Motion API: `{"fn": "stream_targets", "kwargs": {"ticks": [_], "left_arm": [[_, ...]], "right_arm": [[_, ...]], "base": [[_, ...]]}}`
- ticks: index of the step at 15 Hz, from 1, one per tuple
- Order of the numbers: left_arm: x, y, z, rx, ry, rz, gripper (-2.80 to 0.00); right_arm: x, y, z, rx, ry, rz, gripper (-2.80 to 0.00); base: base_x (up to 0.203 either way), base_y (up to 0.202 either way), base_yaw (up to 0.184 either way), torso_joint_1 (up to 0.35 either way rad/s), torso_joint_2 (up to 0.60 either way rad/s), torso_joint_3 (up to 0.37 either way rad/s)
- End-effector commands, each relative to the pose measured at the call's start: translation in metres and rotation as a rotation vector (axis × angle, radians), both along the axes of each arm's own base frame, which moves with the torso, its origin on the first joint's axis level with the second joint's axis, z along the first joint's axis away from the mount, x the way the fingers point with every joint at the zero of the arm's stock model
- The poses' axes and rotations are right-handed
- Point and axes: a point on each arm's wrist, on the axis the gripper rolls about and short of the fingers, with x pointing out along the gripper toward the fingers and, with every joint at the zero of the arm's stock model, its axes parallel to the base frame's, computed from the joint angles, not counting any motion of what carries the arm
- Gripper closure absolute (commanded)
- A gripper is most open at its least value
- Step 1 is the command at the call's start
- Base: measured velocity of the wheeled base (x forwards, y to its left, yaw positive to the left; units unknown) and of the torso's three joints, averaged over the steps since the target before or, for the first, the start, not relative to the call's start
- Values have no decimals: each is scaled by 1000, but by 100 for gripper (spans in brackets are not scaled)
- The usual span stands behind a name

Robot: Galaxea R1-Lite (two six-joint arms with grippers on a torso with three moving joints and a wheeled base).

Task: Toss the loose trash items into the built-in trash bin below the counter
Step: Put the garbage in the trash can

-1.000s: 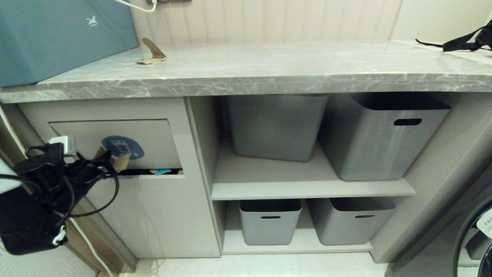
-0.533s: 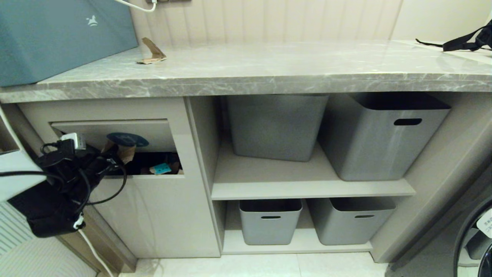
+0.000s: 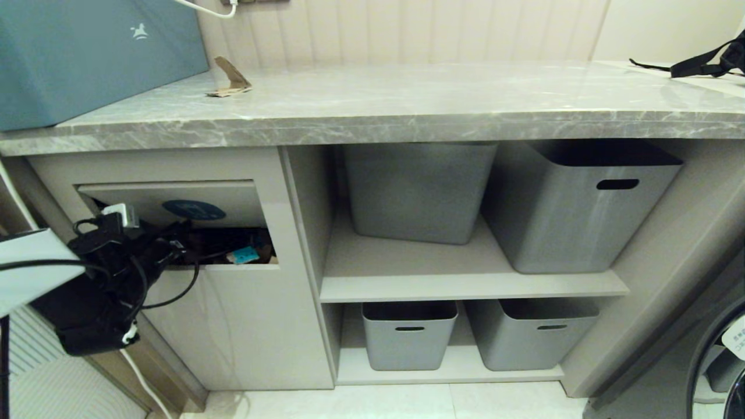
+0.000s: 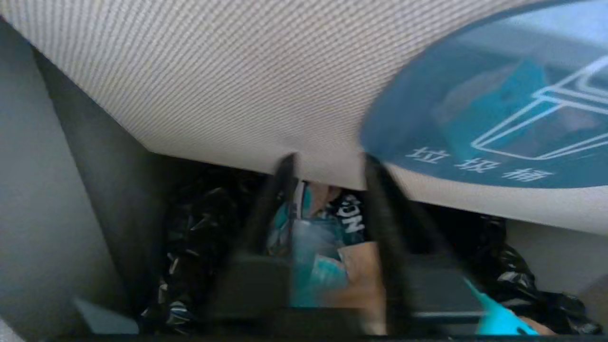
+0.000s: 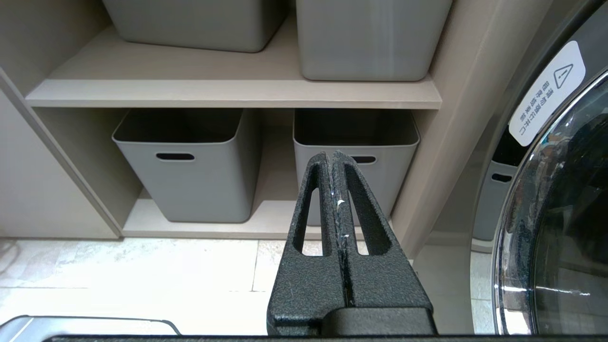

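My left gripper [image 3: 177, 244] reaches into the built-in trash bin [image 3: 233, 320] under the counter [image 3: 407, 99], pushing the tilting flap [image 3: 145, 201] with its blue sticker [image 3: 194, 209] inward. In the left wrist view the gripper [image 4: 327, 164] is open, its tips against the flap's lower edge. A brown cardboard scrap [image 4: 363, 280] shows loose between the fingers over the bin's contents; I cannot tell whether it touches a finger. A second scrap [image 3: 230, 78] lies on the counter at the back left. My right gripper [image 5: 331, 156] is shut and empty, parked low before the bottom shelf.
A long teal box [image 3: 87, 52] stands on the counter's left end, a black strap [image 3: 710, 61] at its far right. Grey tubs [image 3: 582, 209] [image 3: 410, 334] fill the open shelves. A washing machine door [image 3: 722, 361] is at the lower right. A black liner [image 4: 199, 237] lines the bin.
The left gripper has pushed the flap further in and gone deeper into the opening. Its fingers have opened, and the cardboard scrap it held at the flap no longer shows in the head view.
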Motion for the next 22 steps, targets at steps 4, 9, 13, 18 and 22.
{"fn": "stream_targets", "kwargs": {"ticks": [4, 9, 13, 18, 22], "left_arm": [[2, -4, 5, 4, -25, -9, -280], [-16, -6, 10, -5, 6, -2, -280], [-49, -7, 20, -49, 50, -5, -16], [-101, -6, 41, -52, 70, 26, 0], [-165, -19, 65, -41, 51, 11, 0]], "right_arm": [[0, 0, 0, 0, -2, 0, 0], [0, 0, 0, 0, -2, 0, 0], [0, 0, 0, 0, -2, 0, 0], [0, 0, 0, 0, -2, 0, 0], [0, 0, 0, 0, -2, 0, 0]], "base": [[0, 0, 0, 0, 0, 0], [0, 0, 0, 0, 0, 0], [0, 0, 0, 0, 0, 0], [0, 0, 0, 0, 0, 0], [0, 0, 0, 0, 0, 0]]}}
